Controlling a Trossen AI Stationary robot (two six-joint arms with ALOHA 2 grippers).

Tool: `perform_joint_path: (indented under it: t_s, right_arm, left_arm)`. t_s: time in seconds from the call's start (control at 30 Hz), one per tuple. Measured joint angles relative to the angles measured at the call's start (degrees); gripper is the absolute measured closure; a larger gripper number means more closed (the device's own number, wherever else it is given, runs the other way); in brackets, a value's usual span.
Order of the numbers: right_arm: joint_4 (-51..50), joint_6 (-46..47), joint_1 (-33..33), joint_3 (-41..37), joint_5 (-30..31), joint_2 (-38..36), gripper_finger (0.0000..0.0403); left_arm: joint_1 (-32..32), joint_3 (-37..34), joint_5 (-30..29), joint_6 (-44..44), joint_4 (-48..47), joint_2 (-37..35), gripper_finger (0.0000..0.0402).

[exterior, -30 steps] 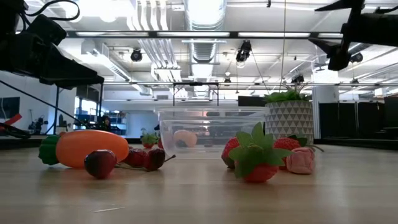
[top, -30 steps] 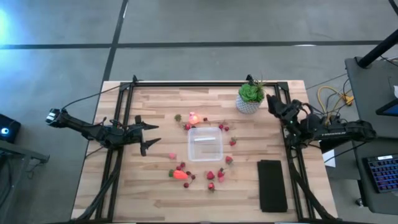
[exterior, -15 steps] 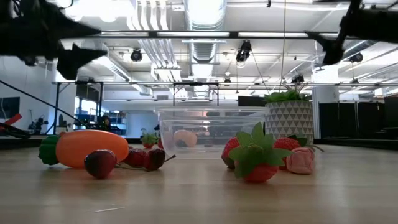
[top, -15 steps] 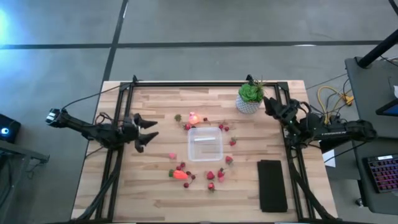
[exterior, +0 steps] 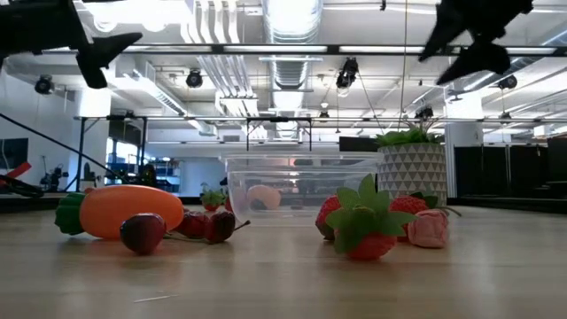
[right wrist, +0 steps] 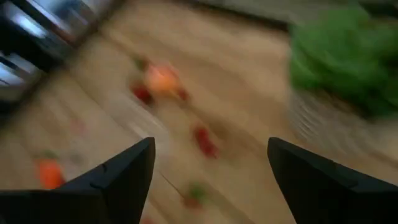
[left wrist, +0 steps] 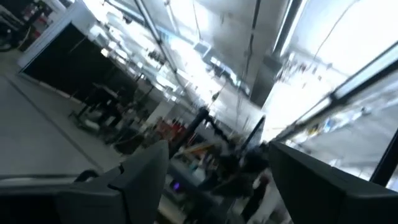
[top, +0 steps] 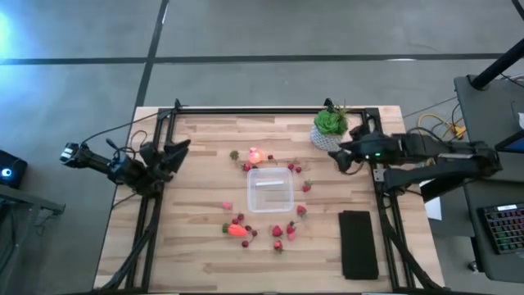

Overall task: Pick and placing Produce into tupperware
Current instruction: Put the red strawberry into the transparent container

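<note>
One clear tupperware (top: 270, 189) sat near the middle of the wooden table (top: 196, 246), with nothing clearly inside it. Around it the produce lay loose on the wood: one orange carrot-like piece (top: 237, 230) toward the near side, one pink-orange round fruit (top: 255, 155) just beyond the box's far edge, one small pink piece (top: 227, 205) off to the left, and roughly a dozen small red strawberry-like pieces (top: 241, 220), too tiny to count surely, in clusters near the carrot, below the box's right corner (top: 283, 233), and along its right side (top: 304, 188). From table height, the carrot (exterior: 120, 211) and a large leafy strawberry (exterior: 361, 228) stood in front of the box (exterior: 301, 188). One green potted plant (top: 329, 129) and one flat black slab (top: 358, 244) also sat on the table. The left gripper (top: 174, 153) hung above the table's left edge, fingers spread wide and holding nothing. The right gripper (top: 337, 158) was just beside the plant, its fingers (right wrist: 124, 177) likewise spread and empty. No writing or labels could be read anywhere.
</note>
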Motion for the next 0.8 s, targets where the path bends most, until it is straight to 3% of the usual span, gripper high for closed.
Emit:
perform_joint_path:
  t_s: [0.1,0.27,0.47,0.8]
  right_arm:
    - [-11.76,1.05,0.10,4.58,-3.92,6.55,0.0101]
    - [-13.19,-0.63,0.93,6.14,-8.96,16.67,0.0101]
    - [-9.97,-1.18,0.93,2.04,-15.78,27.06,0.0101]
    - [1.23,1.57,0.54,1.66,-20.42,37.32,0.0101]
  left_arm:
    - [-0.02,0.00,0.05,-1.36,-4.04,0.98,0.0139]
    - [-0.02,0.00,0.24,-7.63,-11.04,3.22,0.0139]
    - [-0.02,-0.02,0.43,-10.57,-12.47,5.61,0.0139]
    - [-0.02,-0.02,0.45,-10.66,-12.25,5.77,0.0139]
